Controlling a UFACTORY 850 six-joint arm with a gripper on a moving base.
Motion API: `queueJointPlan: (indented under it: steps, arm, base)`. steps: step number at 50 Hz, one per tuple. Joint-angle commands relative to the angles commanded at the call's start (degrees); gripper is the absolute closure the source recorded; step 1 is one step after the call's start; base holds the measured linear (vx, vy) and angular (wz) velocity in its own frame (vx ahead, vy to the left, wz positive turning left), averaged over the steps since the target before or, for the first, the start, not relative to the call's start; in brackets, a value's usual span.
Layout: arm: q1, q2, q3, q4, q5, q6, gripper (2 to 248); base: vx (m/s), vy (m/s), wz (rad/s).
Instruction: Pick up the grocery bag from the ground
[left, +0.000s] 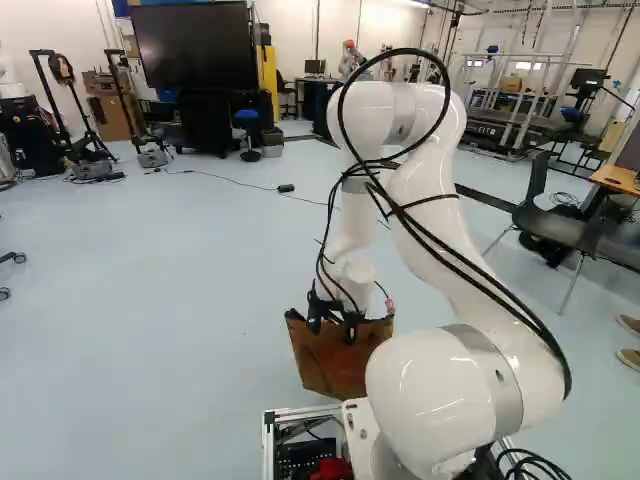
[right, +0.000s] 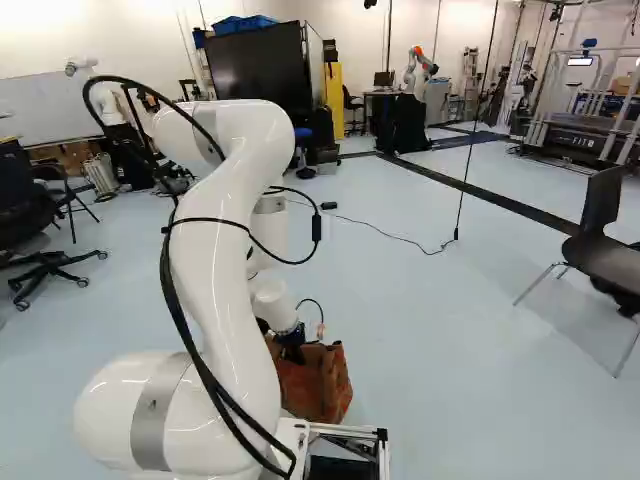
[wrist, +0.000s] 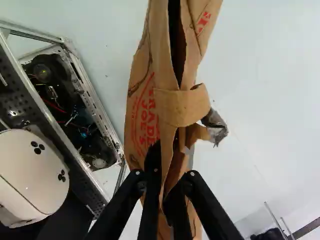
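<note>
Low, near the centre of the left base view, a brown paper grocery bag is under the white arm. The black gripper pinches the bag's rim between its two fingers. A large dark screen stands at upper left.

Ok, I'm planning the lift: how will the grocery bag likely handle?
The grocery bag will probably flex, its thin paper walls being creased. It may be light, being thin paper, but its contents are hidden. Its loosely looped strap could flap.
</note>
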Motion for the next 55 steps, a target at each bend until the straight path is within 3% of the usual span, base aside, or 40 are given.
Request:
queueJointPlan:
  steps: [55]
  arm:
    - [-0.4,17.0,11.1,0.0,0.0,0.0,229]
  base:
    - [0.0,0.0,0.0]
